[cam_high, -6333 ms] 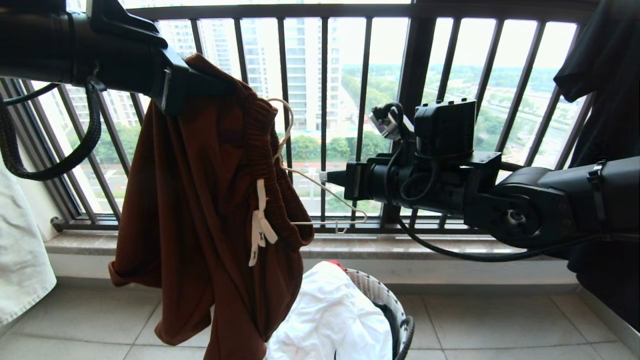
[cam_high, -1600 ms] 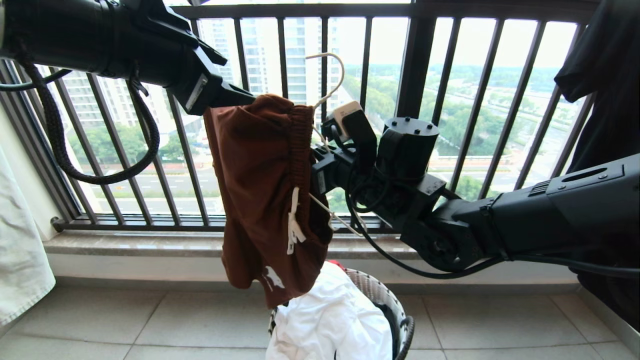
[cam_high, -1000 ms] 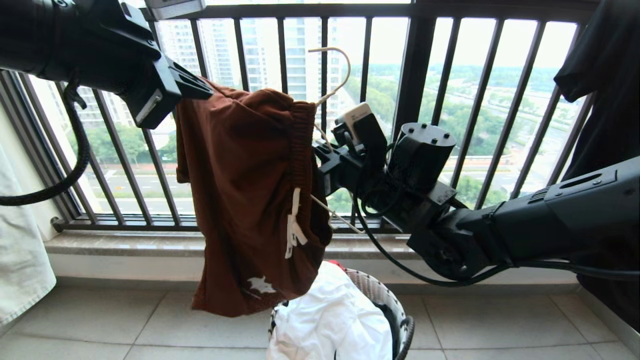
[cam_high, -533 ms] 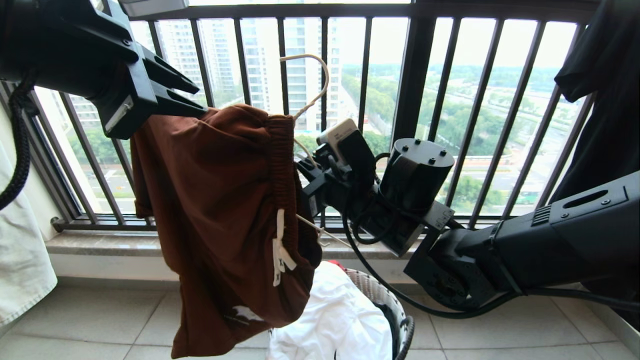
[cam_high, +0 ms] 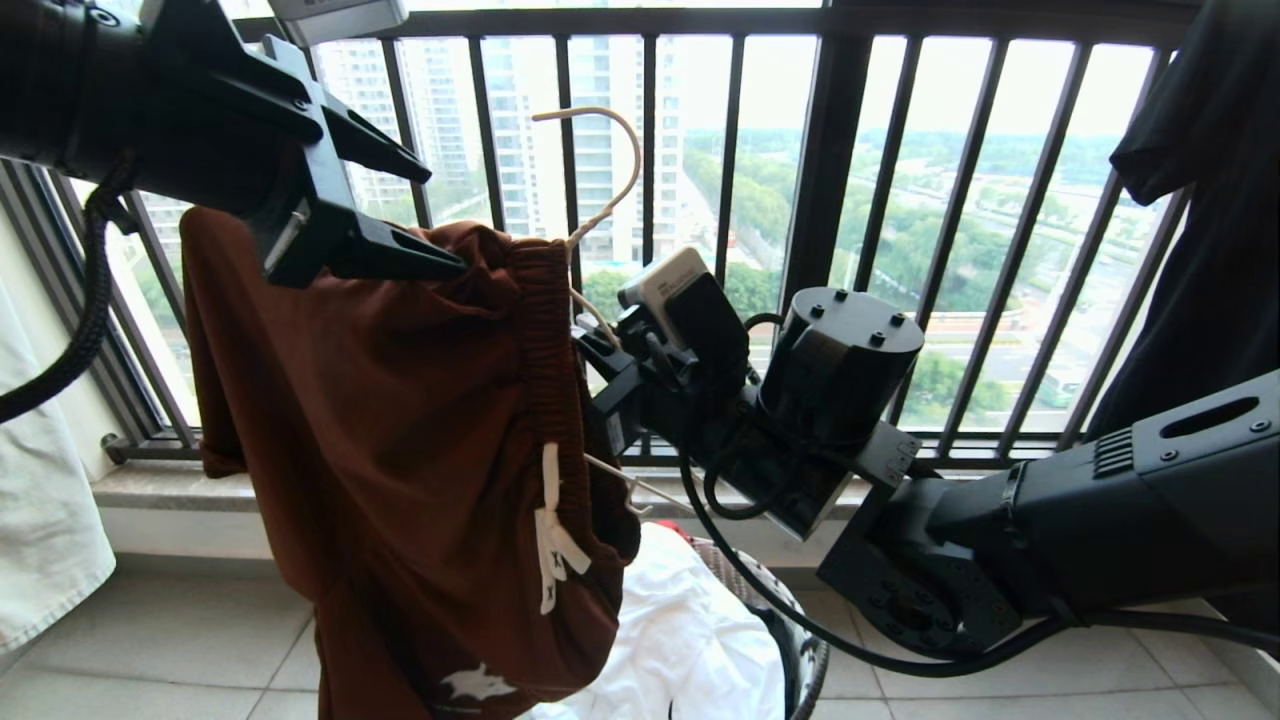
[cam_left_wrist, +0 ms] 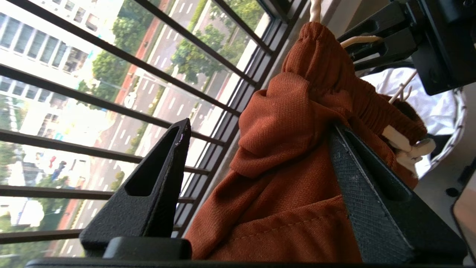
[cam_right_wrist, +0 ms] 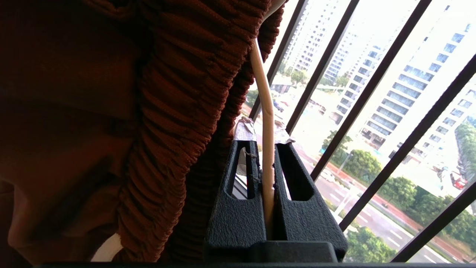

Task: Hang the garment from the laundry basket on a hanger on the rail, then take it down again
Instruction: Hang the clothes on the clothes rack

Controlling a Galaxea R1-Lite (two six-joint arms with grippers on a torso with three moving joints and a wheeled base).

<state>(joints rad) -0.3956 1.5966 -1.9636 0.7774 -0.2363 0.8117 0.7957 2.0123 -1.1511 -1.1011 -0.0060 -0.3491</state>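
The rust-brown soft-fabric shorts with gathered elastic waistband (cam_high: 420, 450) hang in the left half of the head view, in front of the black balcony railing of vertical bars (cam_high: 830, 200). Their waistband is threaded on the thin cream-white wire hanger (cam_high: 600, 200), whose long hook rises above the fabric at the upper centre. A white drawstring (cam_high: 550, 530) dangles down the front and a small white print (cam_high: 478, 685) shows near the hem at the bottom edge.

The left gripper (cam_high: 420, 220), at the upper left, has its jaws spread wide apart; the lower finger (cam_high: 400, 262) lies against the top of the shorts, the upper one stands free in the air. In the left wrist view the fabric presses against one finger (cam_left_wrist: 372, 193) only, with the other well clear of it.

The right gripper (cam_right_wrist: 264, 145), reaching in from the right to the centre of the head view, is clamped on the hanger's wire just beside the waistband.

The small round laundry basket with dark wire rim and white patterned liner (cam_high: 800, 650) stands on the pale tiled floor (cam_high: 1000, 690) at the bottom centre, below the shorts. A black T-shirt (cam_high: 1210, 200) hangs at the right edge, a pale cloth (cam_high: 40, 540) at the left edge
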